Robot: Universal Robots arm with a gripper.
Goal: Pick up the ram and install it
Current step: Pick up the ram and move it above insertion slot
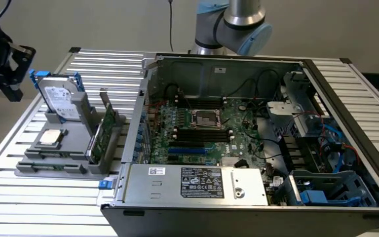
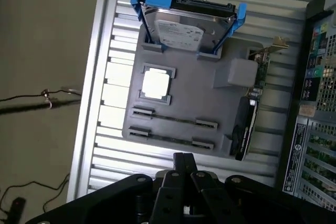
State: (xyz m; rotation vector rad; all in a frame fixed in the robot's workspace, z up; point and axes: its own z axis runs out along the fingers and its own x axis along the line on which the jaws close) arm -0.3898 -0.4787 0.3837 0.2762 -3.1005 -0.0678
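Ram, a long thin green circuit-board stick, seated on edge in a slot of the grey moulded plastic holder, on the side nearest the black two-fingered gripper. Long axis parallel to the slats of the slatted metal table, crosswise to the fingers. Fingertips pressed together, pinching nothing, clear of the stick. White label on the silver hard drive: writing unreadable.

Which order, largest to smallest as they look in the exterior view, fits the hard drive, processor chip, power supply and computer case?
1. computer case
2. power supply
3. hard drive
4. processor chip
The power supply lies nearer the camera, but the gaps are plain.
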